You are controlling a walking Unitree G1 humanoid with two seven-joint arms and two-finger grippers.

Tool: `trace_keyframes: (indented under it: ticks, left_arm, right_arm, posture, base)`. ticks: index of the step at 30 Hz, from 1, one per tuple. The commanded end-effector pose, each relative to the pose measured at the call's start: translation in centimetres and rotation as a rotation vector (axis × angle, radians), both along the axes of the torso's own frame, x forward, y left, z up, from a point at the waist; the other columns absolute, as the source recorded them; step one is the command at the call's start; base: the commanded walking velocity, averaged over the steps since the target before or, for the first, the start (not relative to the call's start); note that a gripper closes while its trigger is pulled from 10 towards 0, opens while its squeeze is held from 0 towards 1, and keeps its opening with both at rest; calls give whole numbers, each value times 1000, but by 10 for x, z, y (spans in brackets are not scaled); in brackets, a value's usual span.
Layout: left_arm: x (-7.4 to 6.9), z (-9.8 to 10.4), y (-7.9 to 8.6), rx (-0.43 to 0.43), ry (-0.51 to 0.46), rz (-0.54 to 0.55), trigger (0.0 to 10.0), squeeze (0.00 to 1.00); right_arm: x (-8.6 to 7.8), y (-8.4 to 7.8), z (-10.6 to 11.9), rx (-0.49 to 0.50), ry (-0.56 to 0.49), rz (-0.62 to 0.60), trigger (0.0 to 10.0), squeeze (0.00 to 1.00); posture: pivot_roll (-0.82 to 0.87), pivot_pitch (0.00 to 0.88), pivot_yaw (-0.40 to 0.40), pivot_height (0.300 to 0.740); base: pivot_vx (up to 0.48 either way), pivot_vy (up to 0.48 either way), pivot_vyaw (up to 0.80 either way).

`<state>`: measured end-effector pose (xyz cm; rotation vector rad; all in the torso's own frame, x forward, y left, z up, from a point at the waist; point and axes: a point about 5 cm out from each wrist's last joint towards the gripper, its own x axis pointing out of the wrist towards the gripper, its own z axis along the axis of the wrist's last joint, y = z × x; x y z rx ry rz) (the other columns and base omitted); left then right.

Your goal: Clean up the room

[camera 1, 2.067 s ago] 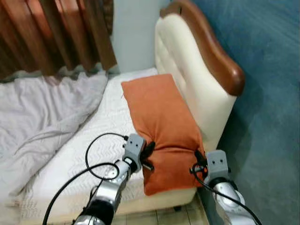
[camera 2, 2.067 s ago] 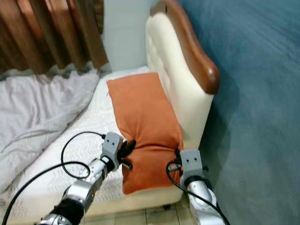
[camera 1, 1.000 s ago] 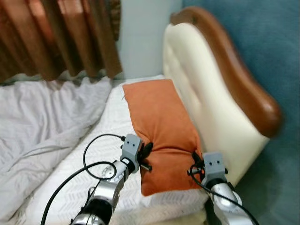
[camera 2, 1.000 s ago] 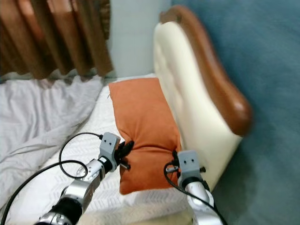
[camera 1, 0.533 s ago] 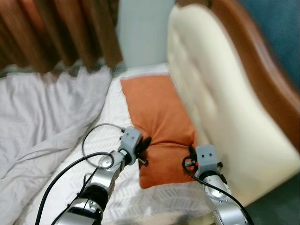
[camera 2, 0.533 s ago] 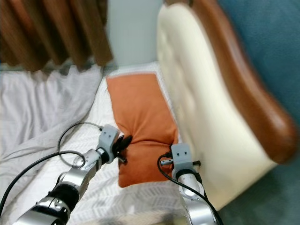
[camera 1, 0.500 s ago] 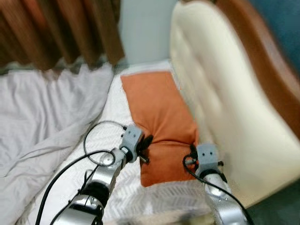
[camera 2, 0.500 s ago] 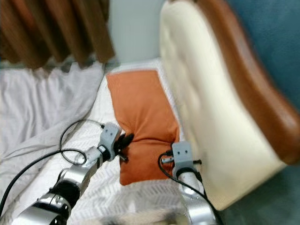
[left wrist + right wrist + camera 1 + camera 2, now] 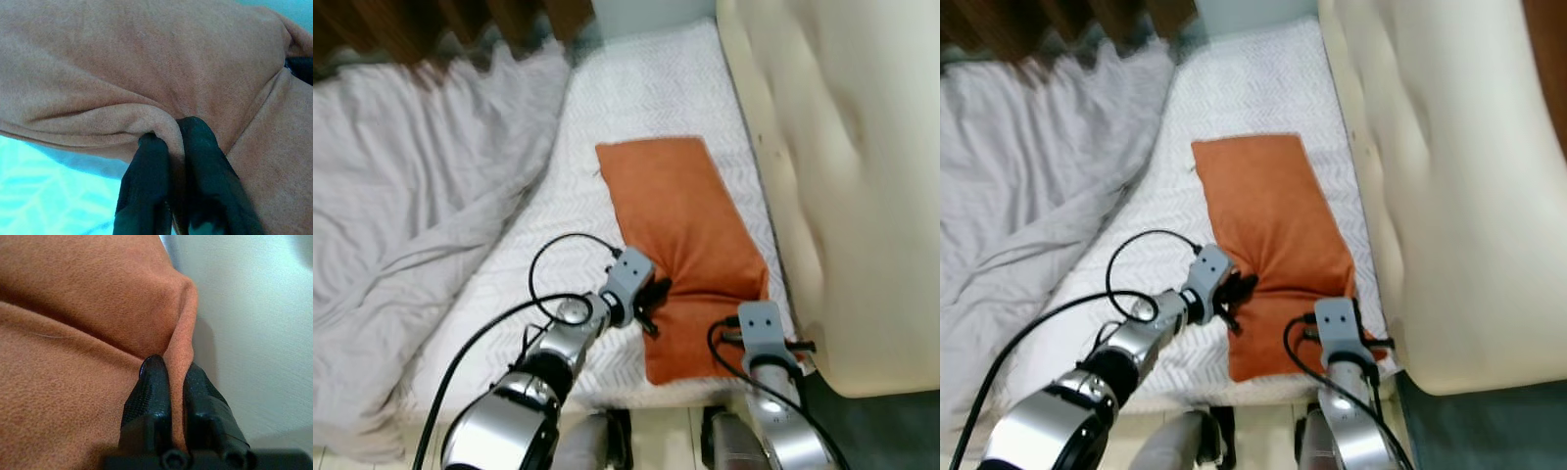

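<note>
An orange pillow [image 9: 683, 230] is held up over the bed [image 9: 636, 98]. The bed has a white cover with a zigzag pattern. The pillow is over the robot's right side of the bed, just beside the tall cream headboard [image 9: 842, 157]. Its long side runs along the headboard.

The left tool [image 9: 653, 296] is at the pillow's left edge, near the end closest to the robot. In the left wrist view its two black fingers [image 9: 146, 191] are pressed together on a fold of the orange cloth. The cloth bunches up between them.

The right tool [image 9: 1351, 305] is at the pillow's right edge, in the narrow space between the pillow and the headboard. In the right wrist view its black fingers [image 9: 151, 391] pinch a thin ridge of the orange cloth that stands up between them. The cream headboard is right next to that ridge.

So the pillow is held from both sides at its near end. It is creased across the middle between the two tools. The far end of the pillow hangs over the bed.

A rumpled grey blanket [image 9: 411, 196] covers the robot's left side of the bed, well apart from the pillow. Black cables [image 9: 543, 284] loop over the left arm.
</note>
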<state>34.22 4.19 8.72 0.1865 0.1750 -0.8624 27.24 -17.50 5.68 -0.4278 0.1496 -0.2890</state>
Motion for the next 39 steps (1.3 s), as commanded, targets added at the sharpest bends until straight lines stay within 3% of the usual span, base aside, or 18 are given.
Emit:
trace_keyframes:
  ticks: [1,5,12,18,21,22,23,24,25,34,39]
  left_arm:
    - [1,1,7,67,-56,-37,10000,0]
    - [-2,5,-2,108,-140,-83,10000,0]
    - [-4,18,-14,207,-402,-142,10000,0]
    - [-10,8,-16,281,-429,-164,10000,0]
    - [-11,6,-19,307,-439,-176,10000,0]
    - [-9,7,-19,308,-431,-164,10000,0]
    - [-8,9,-19,307,-426,-155,10000,741]
    - [-8,9,-19,307,-426,-155,10000,741]
    - [-2,16,-17,301,-443,-130,10000,1000]
    - [13,43,1,277,-558,-70,10000,1000]
    - [13,45,41,137,-503,-11,10000,1000]
  right_arm:
    - [-10,-43,14,-125,-70,-207,0,0]
    - [-18,-58,20,-185,-107,-275,0,0]
    - [-33,-88,34,-315,-166,-448,0,0]
    - [-43,-78,24,-315,-109,-458,0,0]
    - [-45,-67,17,-255,-84,-467,0,0]
    - [-44,-62,15,-235,-83,-464,0,1000]
    - [-43,-58,15,-215,-84,-462,0,1000]
    - [-43,-58,15,-215,-84,-462,0,1000]
    - [-41,-52,14,-183,-82,-458,0,1000]
    - [-33,-45,16,-155,-85,-451,0,1000]
    - [-31,-42,9,-126,-63,-471,0,1000]
  posture:
    - [-222,491,158,740]
    - [-229,491,164,740]
    - [-232,507,174,740]
    - [-267,514,171,740]
    - [-270,526,164,740]
    - [-268,529,163,740]
    - [-267,530,163,740]
    - [-267,530,163,740]
    - [-264,523,158,740]
    - [-225,515,151,740]
    - [-176,504,153,740]
  base:
    - [0,0,0]
    - [0,0,0]
    - [0,0,0]
    - [0,0,0]
    - [0,0,0]
    - [0,0,0]
    - [0,0,0]
    - [0,0,0]
    - [0,0,0]
    - [0,0,0]
    - [0,0,0]
